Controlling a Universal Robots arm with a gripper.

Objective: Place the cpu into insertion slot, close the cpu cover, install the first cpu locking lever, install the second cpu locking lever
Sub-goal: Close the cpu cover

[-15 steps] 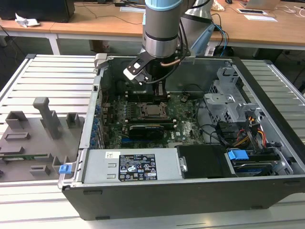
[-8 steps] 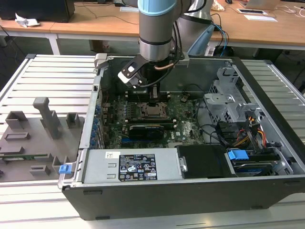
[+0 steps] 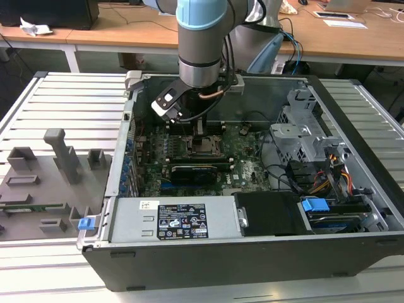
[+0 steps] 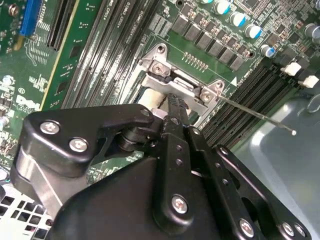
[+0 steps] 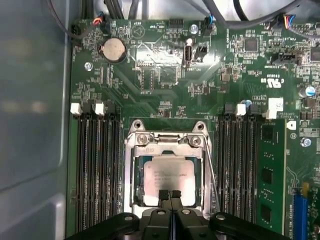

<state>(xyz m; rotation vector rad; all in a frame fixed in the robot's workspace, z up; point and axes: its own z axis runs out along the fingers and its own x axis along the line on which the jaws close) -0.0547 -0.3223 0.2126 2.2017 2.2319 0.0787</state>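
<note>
The cpu [image 5: 167,172], a flat silver-grey square, lies in the insertion slot [image 5: 131,175] on the green motherboard. The cpu cover [image 5: 165,141], a metal frame with a square window, appears to lie down around the chip. My gripper [image 5: 169,194] is shut, its black fingertips pressed together over the chip's edge with nothing visible between them. A thin wire locking lever [image 5: 210,170] stands free along one side of the socket; its tip pokes out in the second wrist view [image 4: 292,132]. In the exterior view my gripper [image 3: 199,128] hangs just above the socket [image 3: 204,146] inside the open computer case.
Long black memory slots [image 5: 97,170] flank the socket, and one holds a green module [image 5: 270,175]. A black card [image 3: 199,170] lies near the socket. The case holds a drive cage [image 3: 303,126] and a power supply [image 3: 170,218]. A grey fixture tray [image 3: 50,170] sits at the exterior view's left.
</note>
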